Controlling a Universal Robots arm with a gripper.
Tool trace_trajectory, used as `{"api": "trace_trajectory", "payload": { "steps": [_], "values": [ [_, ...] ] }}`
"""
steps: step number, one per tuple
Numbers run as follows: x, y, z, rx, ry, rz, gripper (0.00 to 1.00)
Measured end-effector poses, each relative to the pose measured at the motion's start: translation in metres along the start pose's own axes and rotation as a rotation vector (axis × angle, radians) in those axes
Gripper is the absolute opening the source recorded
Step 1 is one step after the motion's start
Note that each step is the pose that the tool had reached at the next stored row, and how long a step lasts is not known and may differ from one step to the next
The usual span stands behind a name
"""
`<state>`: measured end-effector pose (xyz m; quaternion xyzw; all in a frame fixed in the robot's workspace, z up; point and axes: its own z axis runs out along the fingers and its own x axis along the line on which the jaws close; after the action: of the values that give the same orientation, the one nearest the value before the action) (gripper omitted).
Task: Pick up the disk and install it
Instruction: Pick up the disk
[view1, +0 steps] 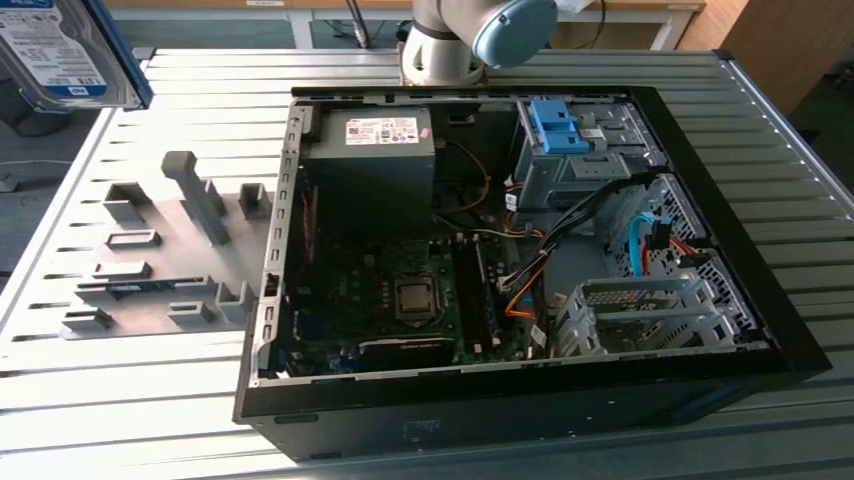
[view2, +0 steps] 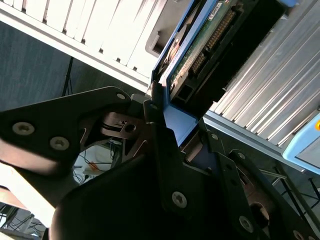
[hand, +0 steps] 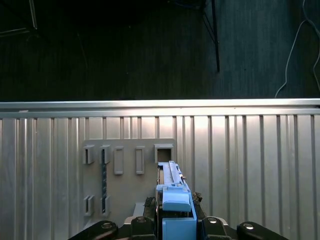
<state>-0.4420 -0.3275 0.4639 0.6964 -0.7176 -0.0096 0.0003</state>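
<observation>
The disk (view1: 60, 50) hangs high over the table's far corner on the exterior view's left, its white-and-blue label and blue carrier edge showing. In the second wrist view my gripper (view2: 172, 120) is shut on the disk (view2: 200, 45) by the blue carrier frame, and the drive's green circuit board and connector face the camera. The first wrist view looks down along the disk (hand: 172, 200), which stands edge-on between the black fingers (hand: 142, 222) above the grey fixture plate (hand: 130, 175).
An open computer case (view1: 507, 250) lies on the ribbed metal table (view1: 200, 80), showing its motherboard, power supply and cables. A blue bracket (view1: 558, 128) sits in a bay at the back. A bare metal drive cage (view1: 641, 315) is near the front. The grey fixture plate (view1: 160, 270) lies beside the case.
</observation>
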Motion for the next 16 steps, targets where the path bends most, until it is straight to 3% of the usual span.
{"api": "trace_trajectory", "payload": {
  "steps": [16],
  "values": [
    [-0.0007,0.0003,-0.0220,0.0001,0.0004,0.000,0.37]
  ]
}}
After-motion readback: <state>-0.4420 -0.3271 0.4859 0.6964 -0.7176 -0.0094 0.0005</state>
